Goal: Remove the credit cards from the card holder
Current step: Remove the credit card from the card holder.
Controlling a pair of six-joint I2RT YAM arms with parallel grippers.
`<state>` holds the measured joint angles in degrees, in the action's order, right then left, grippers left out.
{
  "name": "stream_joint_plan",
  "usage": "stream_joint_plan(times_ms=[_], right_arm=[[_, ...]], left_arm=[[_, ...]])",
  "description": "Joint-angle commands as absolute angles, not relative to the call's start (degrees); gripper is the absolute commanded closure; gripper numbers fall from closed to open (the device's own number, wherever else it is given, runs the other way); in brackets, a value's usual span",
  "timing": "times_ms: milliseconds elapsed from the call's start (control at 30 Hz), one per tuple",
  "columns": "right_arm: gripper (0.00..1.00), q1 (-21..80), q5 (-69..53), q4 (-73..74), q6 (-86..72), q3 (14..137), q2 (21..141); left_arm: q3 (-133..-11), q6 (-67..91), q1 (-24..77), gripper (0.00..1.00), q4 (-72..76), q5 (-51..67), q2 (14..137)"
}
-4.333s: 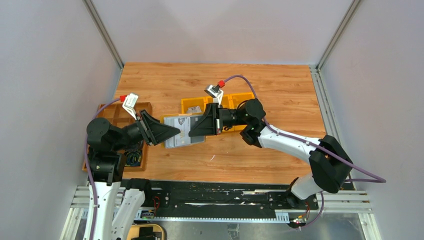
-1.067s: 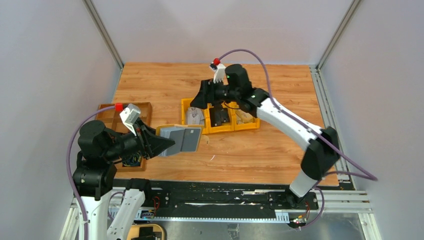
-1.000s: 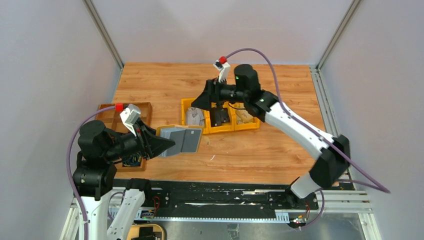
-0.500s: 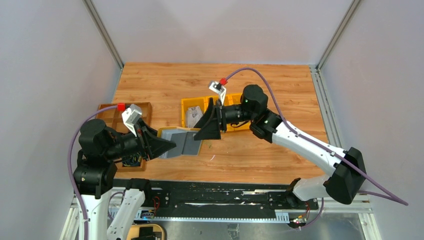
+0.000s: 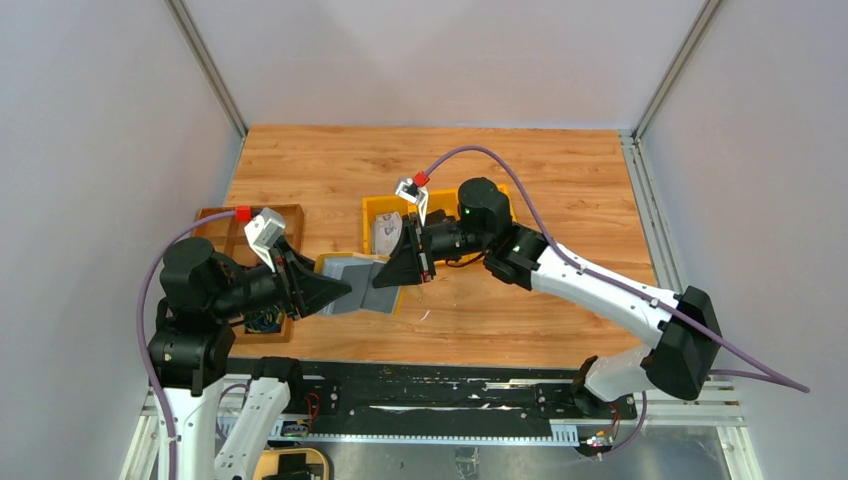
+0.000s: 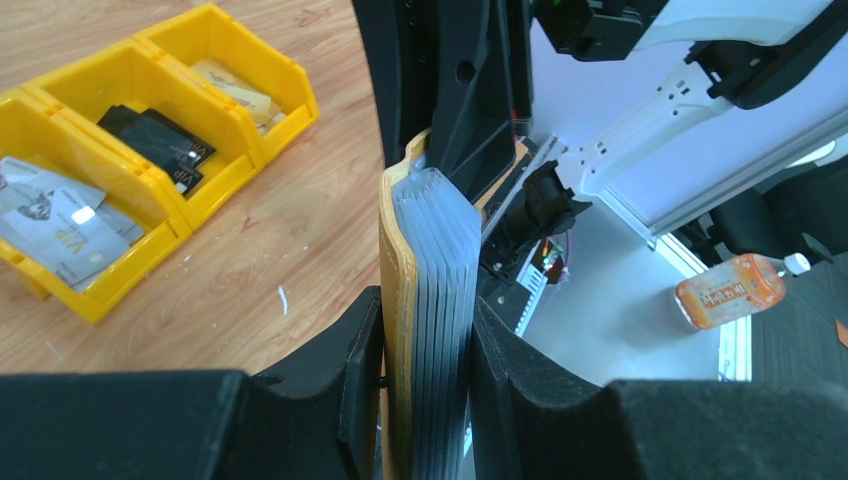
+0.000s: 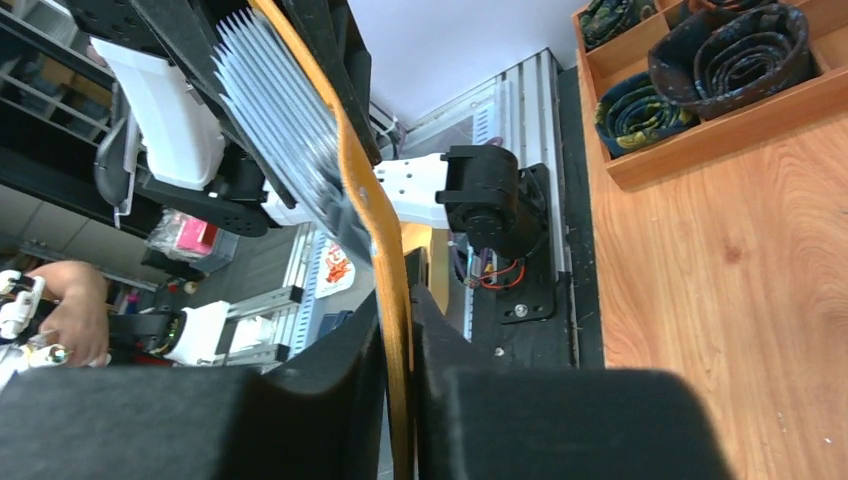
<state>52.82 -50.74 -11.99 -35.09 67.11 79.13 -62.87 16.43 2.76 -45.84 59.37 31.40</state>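
Back came the right arm from over the yellow bins (image 6: 135, 262), and it had slid further left along the card holder (image 6: 440, 280) than half a second before. The left fingers (image 6: 350, 362) were clamped on one end of the holder, squeezing mustard cover and grey pockets together as one stack. They held it edge-on above the tabletop (image 5: 560, 180), in front of the bins and to the right of the brown tray (image 7: 700, 135).

At the other end, the right fingers (image 7: 340, 392) had pinched down narrow on the mustard cover alone, with the grey pockets fanned out free beside it (a tidy accordion of slots in the right wrist view). From overhead the two sets of fingers met nose to nose across the holder.

The bins sat on the tabletop with silver cards (image 6: 55, 205) in one, black cards (image 6: 160, 140) in the next and pale cards (image 6: 235, 85) in the third. Rolled dark coils of fabric (image 7: 740, 55) lay in the tray. Whether any card was in the pockets could not be made out.
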Motion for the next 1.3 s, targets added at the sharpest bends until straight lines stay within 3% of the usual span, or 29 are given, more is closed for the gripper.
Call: stream_joint_plan(times_ms=[0,133,200,367,633,733,800,867,1267], right_arm=[[0.90,54.5,-45.4,-9.9,-34.6,69.2,80.1],[1.00,54.4,-41.8,-8.8,-34.0,68.4,79.3],[1.00,54.3,-40.4,-8.4,-33.6,68.1,78.8],[1.00,53.9,-40.0,-7.3,-33.2,68.5,78.2],[1.00,54.1,-41.9,-7.7,-34.8,69.6,78.2],[1.00,54.7,-39.8,-5.0,-35.0,71.1,78.4],[1.00,55.4,-36.8,-1.6,-34.6,73.1,78.7],[1.00,56.4,-33.3,1.3,-34.5,74.9,78.8],[1.00,62.1,-21.0,7.5,-33.5,82.2,81.7]], left_arm=[[-61.8,16.2,2.9,0.84,-44.5,58.5,31.0],[-61.6,13.8,2.9,0.55,-46.1,58.0,30.7],[-61.6,13.3,2.9,0.49,-46.5,58.1,30.6],[-62.1,12.4,2.9,0.46,-47.2,58.6,30.7],[-62.4,10.8,2.9,0.51,-47.5,51.0,30.7],[-62.2,11.4,2.9,0.34,-47.3,48.9,30.5],[-61.2,12.2,2.9,0.14,-47.2,53.3,30.3],[-60.2,13.4,2.9,0.06,-47.3,56.1,30.1],[-57.6,11.3,2.9,0.04,-47.1,54.2,26.4]])
